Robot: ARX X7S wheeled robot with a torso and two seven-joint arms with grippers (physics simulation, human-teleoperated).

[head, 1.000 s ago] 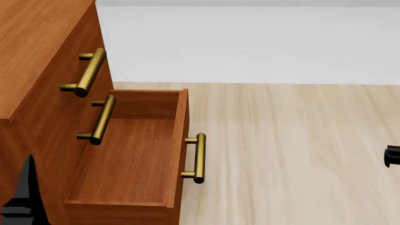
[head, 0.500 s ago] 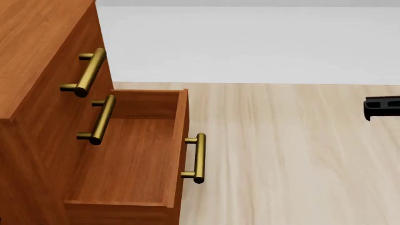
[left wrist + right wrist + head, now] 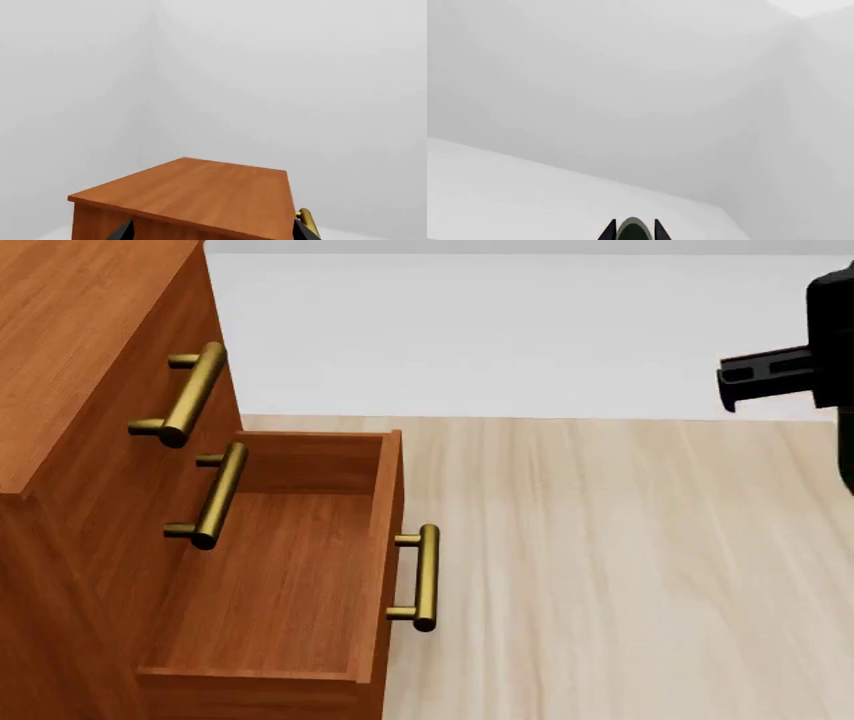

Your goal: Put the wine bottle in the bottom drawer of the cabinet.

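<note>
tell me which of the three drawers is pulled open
The bottom drawer of the cabinet: its box sticks out, inside empty. The two drawers above sit flush.

You see pale wood-plank floor filling lower right of head view, grain running away from you. Plain white wall rises behind it, meeting floor along straight horizontal line. In left wrist view, you face two white wall planes joining at faint vertical corner. In right wrist view, you see white walls meeting at another faint corner.
</note>
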